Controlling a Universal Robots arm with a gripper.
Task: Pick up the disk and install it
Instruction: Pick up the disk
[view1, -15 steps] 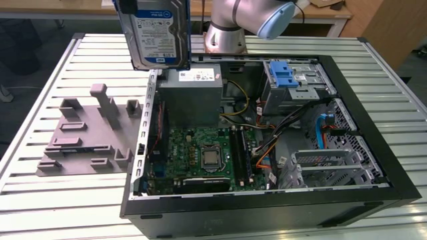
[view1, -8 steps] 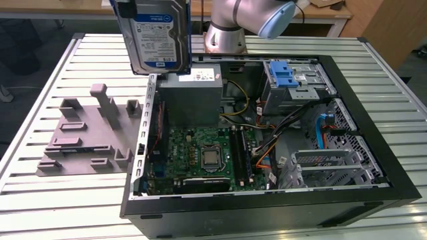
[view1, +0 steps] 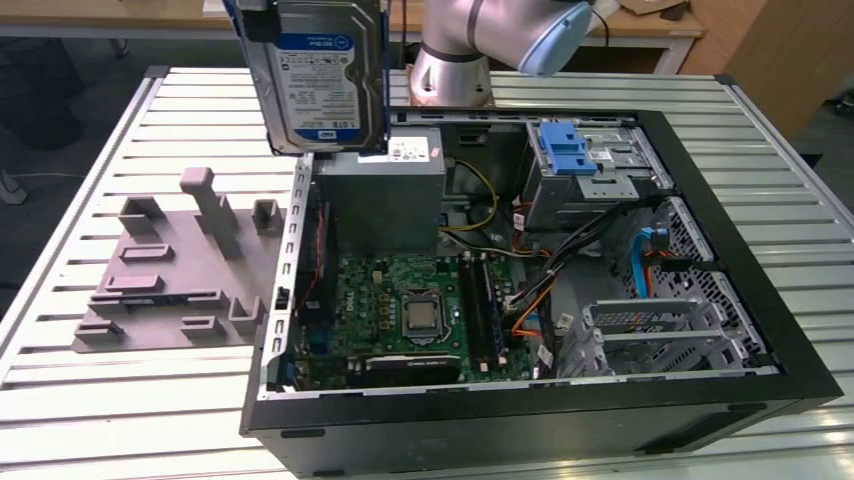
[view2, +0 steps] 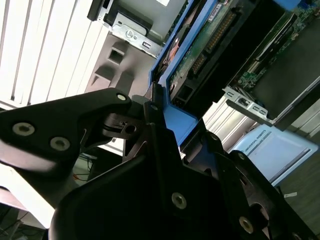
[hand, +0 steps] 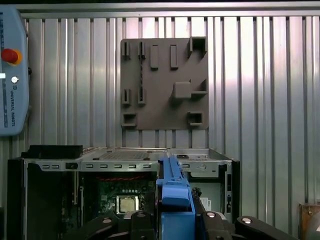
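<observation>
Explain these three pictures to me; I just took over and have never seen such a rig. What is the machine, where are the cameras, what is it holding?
The machine is one robot arm with a gripper. The exterior view looks from off the arm at a slatted metal table carrying an open computer case and a grey fixture plate. Both wrist views come from cameras riding on the arm. The gripper is shut on the disk, gripping its blue carrier frame and holding it upright by the case.
</observation>
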